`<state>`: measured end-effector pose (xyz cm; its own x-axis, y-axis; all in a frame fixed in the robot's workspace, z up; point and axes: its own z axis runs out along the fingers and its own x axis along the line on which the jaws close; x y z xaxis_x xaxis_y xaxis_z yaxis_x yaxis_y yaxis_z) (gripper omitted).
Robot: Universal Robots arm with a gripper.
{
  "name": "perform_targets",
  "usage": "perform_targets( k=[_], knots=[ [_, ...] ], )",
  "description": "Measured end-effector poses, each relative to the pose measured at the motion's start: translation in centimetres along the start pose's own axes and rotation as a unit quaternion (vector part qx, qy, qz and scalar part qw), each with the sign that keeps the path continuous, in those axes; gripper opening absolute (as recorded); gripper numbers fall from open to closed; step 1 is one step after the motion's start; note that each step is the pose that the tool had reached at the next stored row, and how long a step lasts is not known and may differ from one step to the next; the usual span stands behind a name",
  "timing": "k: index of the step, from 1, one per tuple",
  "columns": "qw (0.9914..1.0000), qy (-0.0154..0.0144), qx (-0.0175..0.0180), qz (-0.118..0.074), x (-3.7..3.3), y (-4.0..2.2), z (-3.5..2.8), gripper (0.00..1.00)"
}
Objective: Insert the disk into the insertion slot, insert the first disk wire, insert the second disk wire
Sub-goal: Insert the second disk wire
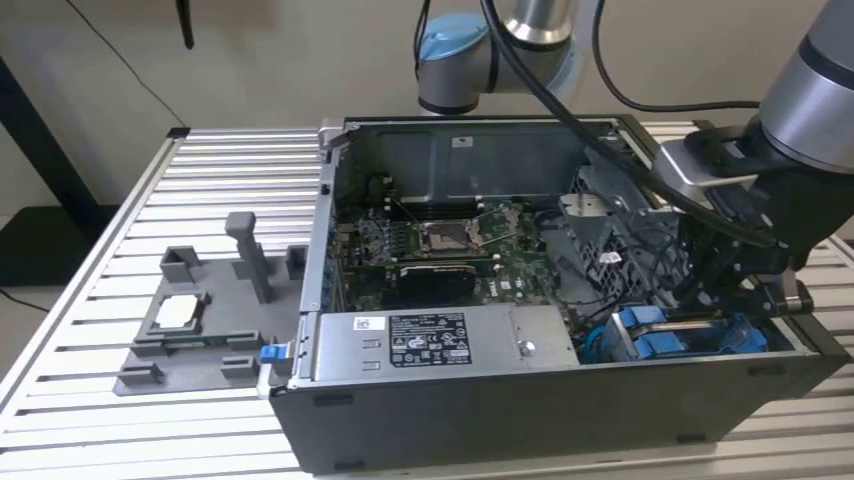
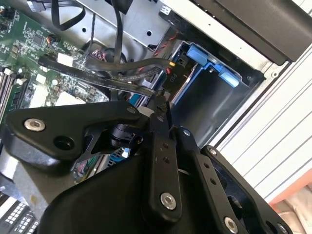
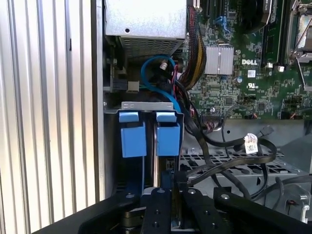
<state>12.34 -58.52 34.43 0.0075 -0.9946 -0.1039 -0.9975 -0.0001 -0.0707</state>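
An open dark grey computer case [image 1: 561, 410] lies on its side on a ribbed aluminium table [image 1: 134, 240], its green motherboard [image 1: 454, 240] facing up. The silver and black robot arm [image 1: 801, 110] reaches down into the case's corner at the exterior view's right, nearest the camera, where the grey metal drive cage [image 3: 146, 105] sits.

In that cage, the insertion slot [image 3: 155, 161] is a narrow bay, and the disk [image 3: 155, 168] stands in it: in the first wrist view a thin silver edge runs down between two bright blue plastic carrier tabs [image 3: 132, 136], which sit side by side at the bay's mouth. The blue tabs also show in the exterior view [image 1: 643, 335], just beside the boxy silver power supply [image 1: 427, 345] that fills the case's near edge.

The black gripper [image 3: 170, 195] hangs right over the cage, its fingers [image 2: 160, 122] drawn close together around a flat black cable [image 2: 122, 80] whose plug end meets them at the tips; I cannot tell whether they truly pinch it or merely touch it. More black cables [image 3: 229, 163] loop across the perforated cage wall beside the gripper.

Out on the table toward its edge at the exterior view's left, a grey plastic fixture [image 1: 200, 330] with upright posts stands right beside the case.
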Motion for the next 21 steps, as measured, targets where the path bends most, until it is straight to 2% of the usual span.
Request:
perform_targets(
  k=[2,5,10,11,13,18,21],
  knots=[
    [1.0,0.0016,0.0018,0.0,0.01,0.03,0.11,0.16],
    [1.0,0.0012,0.002,0.0,0.02,0.16,0.15,0.16],
    [0.99998,0.0011,0.0054,0.0,0.02,1.05,0.11,0.16],
    [0.99998,0.001,0.0068,0.0,0.03,1.12,0.14,0.16],
    [0.99993,0.001,0.0119,0.0,0.03,1.13,0.17,0.16],
    [0.99983,0.0003,0.0184,0.0,0.02,1.56,0.15,0.16],
    [0.99965,0.0001,0.0266,0.0,0.0,1.76,0.14,0.16]
  ],
)
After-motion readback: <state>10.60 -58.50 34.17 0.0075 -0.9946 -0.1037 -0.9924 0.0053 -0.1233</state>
